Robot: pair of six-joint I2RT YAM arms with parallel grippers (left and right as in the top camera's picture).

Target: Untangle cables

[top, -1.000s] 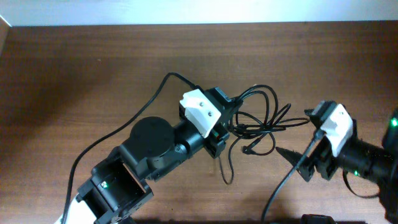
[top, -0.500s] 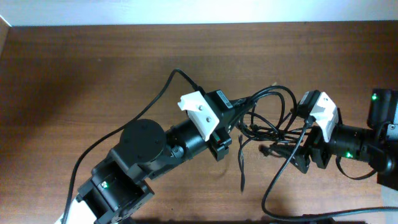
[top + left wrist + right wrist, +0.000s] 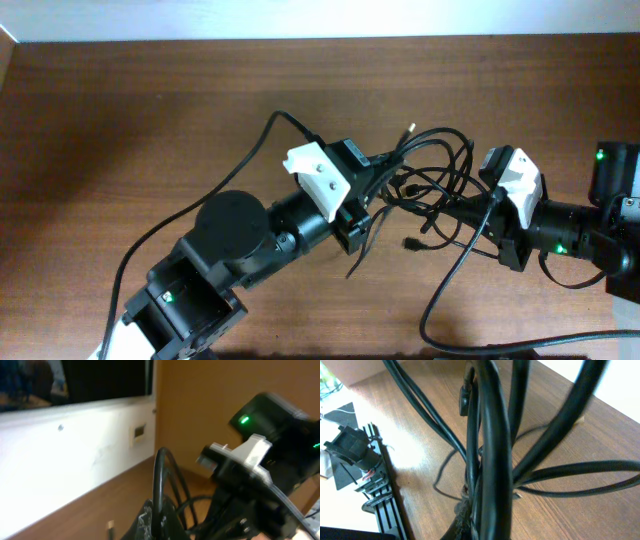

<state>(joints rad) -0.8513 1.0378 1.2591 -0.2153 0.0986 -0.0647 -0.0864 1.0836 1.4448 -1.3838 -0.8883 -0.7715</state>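
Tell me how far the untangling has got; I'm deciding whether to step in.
Done: nothing is freed yet; the cables loop and cross in one bundle between the arms. In hand: the left gripper and right gripper are each shut on the cables at opposite sides of the bundle. Left: pulling the loops apart and laying each cord out separately on the table.

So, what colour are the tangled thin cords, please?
Black thin flexible cords, clearest in the right wrist view.

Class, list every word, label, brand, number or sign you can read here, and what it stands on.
None readable. The cables and the table carry no visible lettering; the wall plate in the left wrist view is too blurred to tell.
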